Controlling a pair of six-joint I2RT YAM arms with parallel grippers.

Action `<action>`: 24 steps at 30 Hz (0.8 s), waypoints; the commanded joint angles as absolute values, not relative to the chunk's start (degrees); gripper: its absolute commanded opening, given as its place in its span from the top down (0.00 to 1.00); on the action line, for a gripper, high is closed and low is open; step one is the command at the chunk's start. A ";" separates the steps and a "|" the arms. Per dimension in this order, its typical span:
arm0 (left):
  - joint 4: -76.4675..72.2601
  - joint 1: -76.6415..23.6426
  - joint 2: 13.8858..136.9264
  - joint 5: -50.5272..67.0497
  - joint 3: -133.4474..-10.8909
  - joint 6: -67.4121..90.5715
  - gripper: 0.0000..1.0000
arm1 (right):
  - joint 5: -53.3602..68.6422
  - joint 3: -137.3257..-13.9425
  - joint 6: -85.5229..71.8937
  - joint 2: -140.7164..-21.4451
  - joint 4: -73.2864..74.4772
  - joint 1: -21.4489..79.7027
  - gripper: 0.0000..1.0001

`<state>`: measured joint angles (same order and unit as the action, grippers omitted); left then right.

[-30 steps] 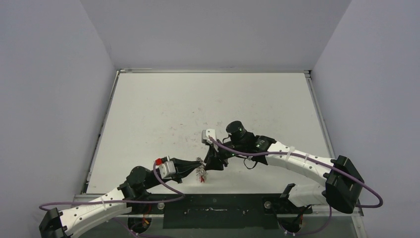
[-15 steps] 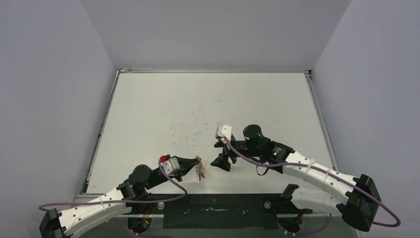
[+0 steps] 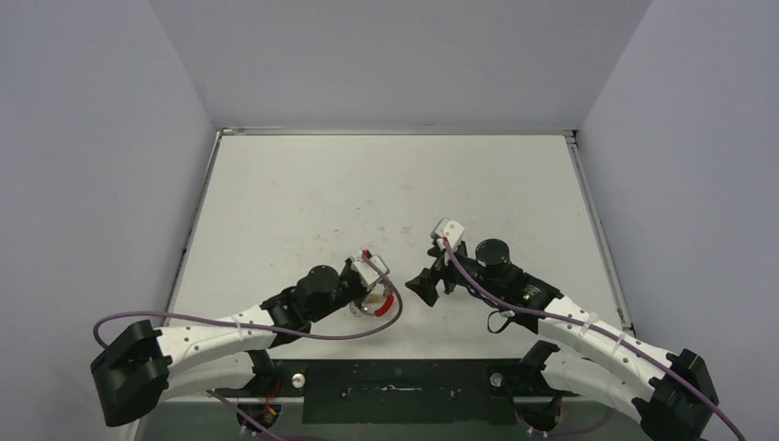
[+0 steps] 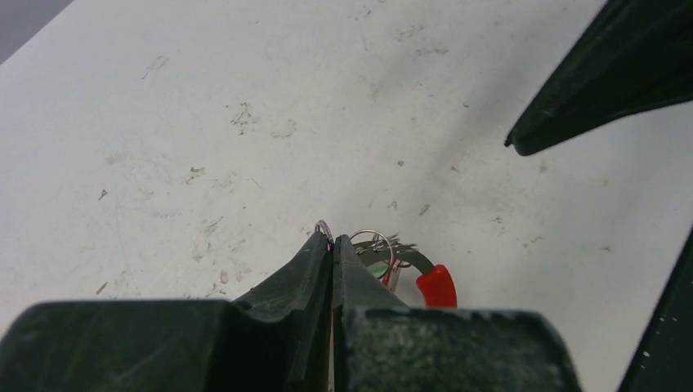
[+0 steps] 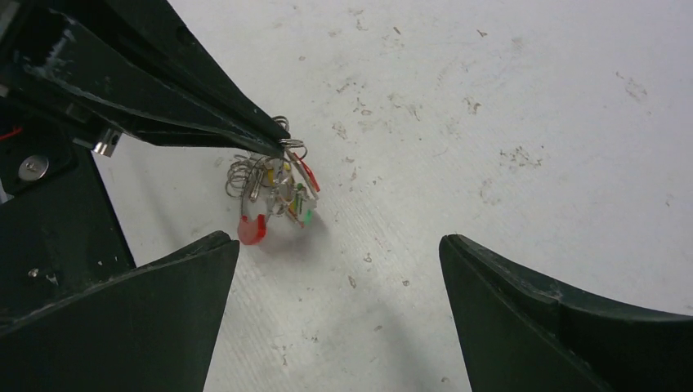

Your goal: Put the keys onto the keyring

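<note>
Nearest us, the left gripper (image 4: 331, 247) had its jaws pressed together on a thin wire loop (image 5: 292, 145) at the top of the bunch. We couldn't tell whether it was the keyring's own wire or a key's. Under it hung the keys (image 5: 286, 196), tiny and silvery, with red, green and yellow plastic tags. They were tangled with the keyring (image 4: 409, 260), a thin metal ring carrying a glossy red piece (image 4: 437, 286), on or just over the table by the fingertips.

The right gripper (image 5: 339, 239) faced the bunch, jaws spread wide, holding nothing.

We judged the threading mostly done: one cluster, no loose key in sight. Whether every key truly rode the ring was too small to confirm.

Beyond, the table (image 3: 367, 184) ran matte white, scuffed and speckled.
</note>
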<state>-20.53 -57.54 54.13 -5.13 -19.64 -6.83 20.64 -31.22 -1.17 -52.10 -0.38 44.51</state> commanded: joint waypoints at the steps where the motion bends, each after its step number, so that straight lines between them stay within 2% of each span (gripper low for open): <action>1: -25.73 -55.85 63.88 -8.73 -28.05 -9.16 1.00 | 18.65 -29.97 -5.38 -50.27 -4.10 42.28 0.00; 4: -26.68 -52.33 69.85 -6.24 -32.10 -7.18 1.00 | 17.75 -29.14 -6.92 -49.32 -3.46 40.33 0.00; 6: -28.48 -48.84 72.90 -2.82 -33.66 -5.01 0.92 | 16.61 -28.78 -7.70 -48.48 -2.43 38.77 0.00; 9: -32.07 -43.83 75.72 1.73 -34.83 -2.07 0.71 | 14.52 -28.26 -8.78 -46.98 -0.77 35.93 0.00; 12: -35.80 -38.85 76.92 4.87 -34.78 2.02 0.41 | 12.91 -27.68 -9.80 -45.63 -0.18 32.30 0.00; 15: -37.18 -32.62 75.88 6.81 -33.99 6.71 0.26 | 11.23 -27.45 -10.84 -44.53 2.16 28.69 0.00; 18: -36.12 -26.87 71.56 5.81 -31.74 11.52 0.15 | 7.11 -27.55 -11.68 -43.83 3.93 25.30 0.00; 22: -26.87 -20.35 62.64 -1.01 -27.90 15.10 0.04 | -3.14 -28.10 -11.85 -43.25 6.81 21.38 0.00; 24: -20.65 -18.94 57.35 -6.32 -26.53 12.99 0.03 | -9.88 -27.80 -11.02 -42.97 7.70 20.54 0.00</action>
<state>-28.80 -21.82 66.57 1.69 -28.51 10.70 4.43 -27.83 -10.85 -44.25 5.69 22.37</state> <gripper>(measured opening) 0.962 0.999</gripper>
